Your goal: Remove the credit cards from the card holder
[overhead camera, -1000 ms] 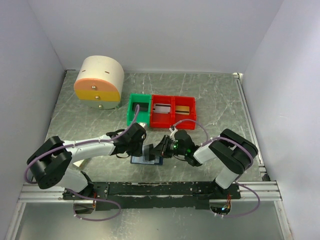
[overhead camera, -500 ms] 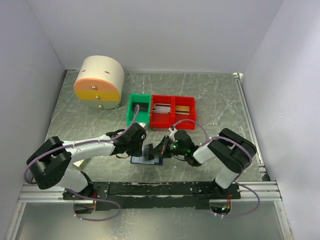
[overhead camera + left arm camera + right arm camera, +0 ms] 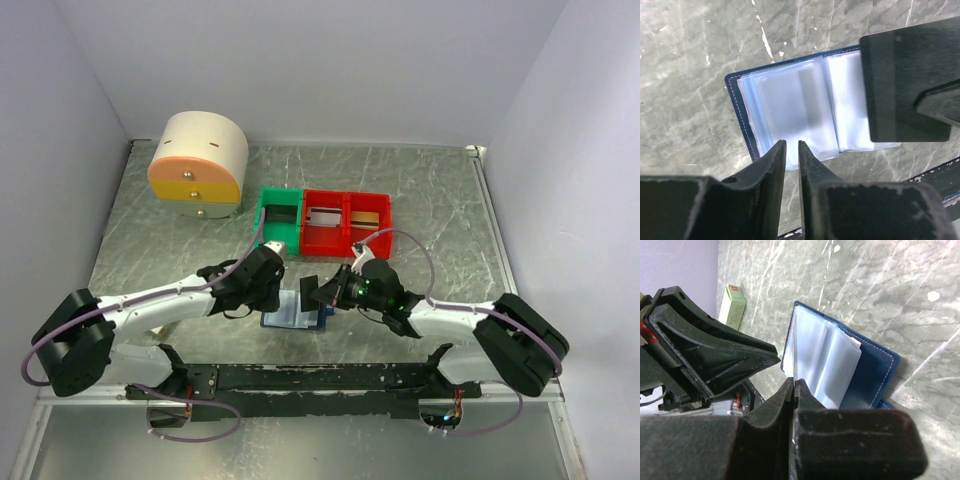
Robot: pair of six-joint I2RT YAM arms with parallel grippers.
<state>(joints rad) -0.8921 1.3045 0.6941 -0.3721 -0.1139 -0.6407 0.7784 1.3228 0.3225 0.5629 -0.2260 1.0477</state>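
Note:
The card holder [image 3: 293,313] lies open on the table, dark navy with clear sleeves [image 3: 792,102] fanned out. My right gripper [image 3: 795,383] is shut, pinching the edge of a black card. My left gripper [image 3: 791,145] hovers over the near edge of the sleeves, its jaws a narrow slit apart with nothing between them. Two credit cards lie in the red tray: a pale one [image 3: 322,216] and a gold-tan one [image 3: 365,218]. Whether a card sits inside the sleeves I cannot tell.
A green bin [image 3: 262,222] adjoins the red tray [image 3: 345,243] behind the holder. A cream box with a red label [image 3: 733,304] lies near the left gripper. A round drawer unit [image 3: 198,165] stands at the back left.
The right gripper closed on the black card and its arm swung out to the right. The left arm shifted slightly left and its jaws parted a little.

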